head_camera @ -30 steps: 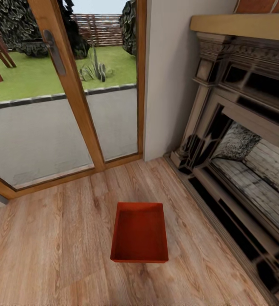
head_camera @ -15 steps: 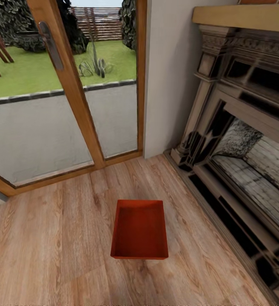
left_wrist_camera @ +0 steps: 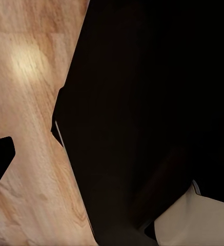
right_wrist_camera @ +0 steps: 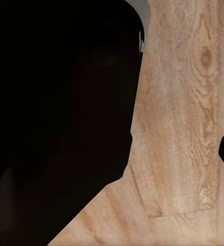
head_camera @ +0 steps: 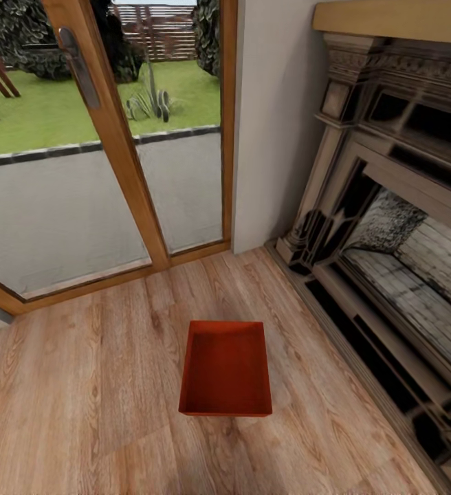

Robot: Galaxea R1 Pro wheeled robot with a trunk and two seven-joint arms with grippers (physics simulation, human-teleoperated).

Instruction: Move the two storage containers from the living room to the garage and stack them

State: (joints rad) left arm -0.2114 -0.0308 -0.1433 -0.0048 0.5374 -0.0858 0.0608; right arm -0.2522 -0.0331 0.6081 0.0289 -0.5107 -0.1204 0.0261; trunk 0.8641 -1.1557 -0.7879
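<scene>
View dipped slightly — storage container (head_camera: 226, 371) alone on wood floor (head_camera: 81, 412).

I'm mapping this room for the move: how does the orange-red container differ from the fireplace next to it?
The storage container is small, plain-walled and orange-red; the fireplace is large, ornately carved and dark. The container lies loose on the wood-plank floor with its open side up; the fireplace stands against the wall and opens sideways. Both look empty.

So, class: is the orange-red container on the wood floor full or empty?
Empty. The head view looks straight into the storage container, sitting upright on the wood-plank floor, and only its bare orange-red bottom and walls show.
</scene>
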